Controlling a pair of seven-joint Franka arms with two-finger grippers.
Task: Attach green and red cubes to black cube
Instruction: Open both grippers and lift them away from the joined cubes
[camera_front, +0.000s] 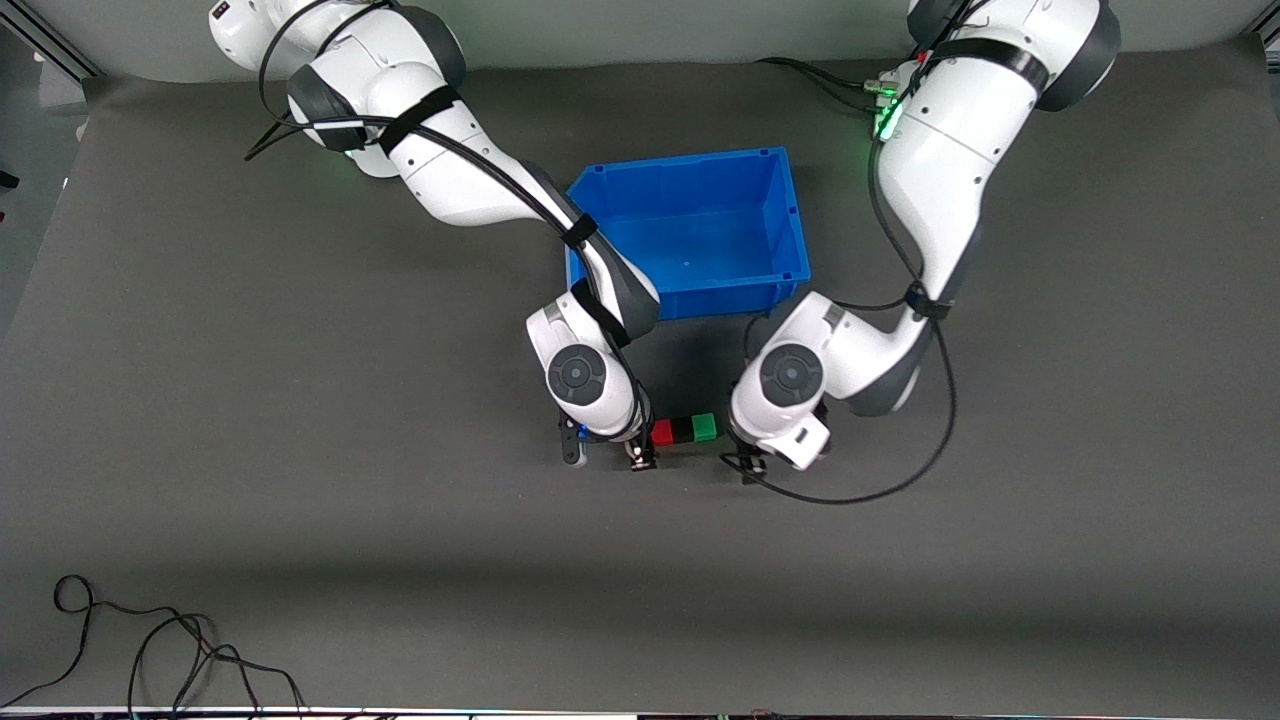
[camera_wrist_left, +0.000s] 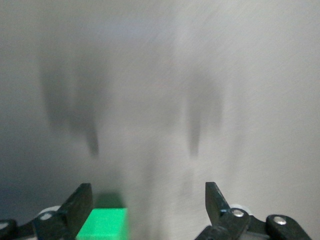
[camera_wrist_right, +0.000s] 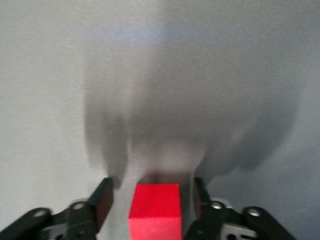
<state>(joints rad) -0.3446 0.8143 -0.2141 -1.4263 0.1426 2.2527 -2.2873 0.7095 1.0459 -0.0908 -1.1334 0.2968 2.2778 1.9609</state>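
The black cube (camera_front: 682, 430) sits on the grey mat (camera_front: 300, 450), red cube (camera_front: 662, 432) and green cube (camera_front: 705, 427) pressed to its sides in one matte, square-edged row, nearer the front camera than the glossy blue bin (camera_front: 690, 235). Right gripper (camera_wrist_right: 152, 202) straddles red, fingers parted, not touching. Left gripper (camera_wrist_left: 147, 205) is spread wide, green just beside one finger. Bare mat lies all round.

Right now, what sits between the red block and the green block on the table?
A black block, touching the red block and green block in one row, seen in the front view.
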